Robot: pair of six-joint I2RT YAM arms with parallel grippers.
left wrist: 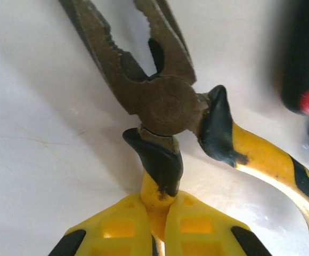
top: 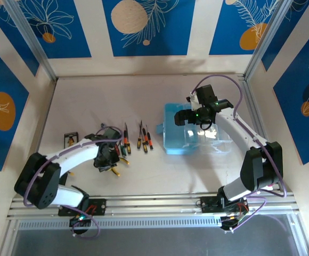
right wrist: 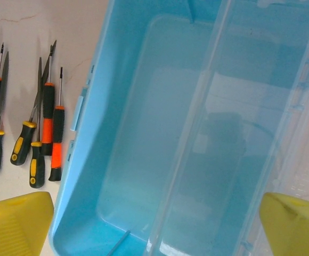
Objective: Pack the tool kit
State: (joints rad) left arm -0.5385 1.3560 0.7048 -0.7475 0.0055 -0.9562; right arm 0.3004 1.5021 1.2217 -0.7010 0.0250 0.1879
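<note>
**Hidden or unclear**
- The left gripper (left wrist: 157,226) is clamped on one yellow handle of the pliers (left wrist: 168,106); its yellow pads press against the handle from both sides.
- In the left wrist view the tips of the pliers' nose run off the top edge. The second handle runs off the lower right edge.
- In the top view the left wrist covers most of the pliers (top: 114,171) – only two yellow stubs show below and to the right of the left gripper (top: 107,158).
- A dark rounded object with a red ring (left wrist: 305,72) at the right edge is too blurred to identify.
- A small dark item (top: 71,140) left of the arm is too small to identify.
- A thin grey streak (right wrist: 119,244) on the case floor cannot be identified.

**Position and clearance**
- The case (top: 180,143) lies right of centre on the table (top: 90,98), with its clear lid (top: 218,140) folded out to the right.
- The right gripper (top: 190,117) hangs over the case's far end, fingers spread wide with nothing between them.
- From the right wrist, the right gripper (right wrist: 154,224) looks down into the blue tray of the case (right wrist: 128,133), with the lid (right wrist: 261,106) alongside.
- The screwdrivers (right wrist: 42,122) lie in a loose row – bare table separates them from the case's left wall.
- The far strip of the table is bare.
</note>
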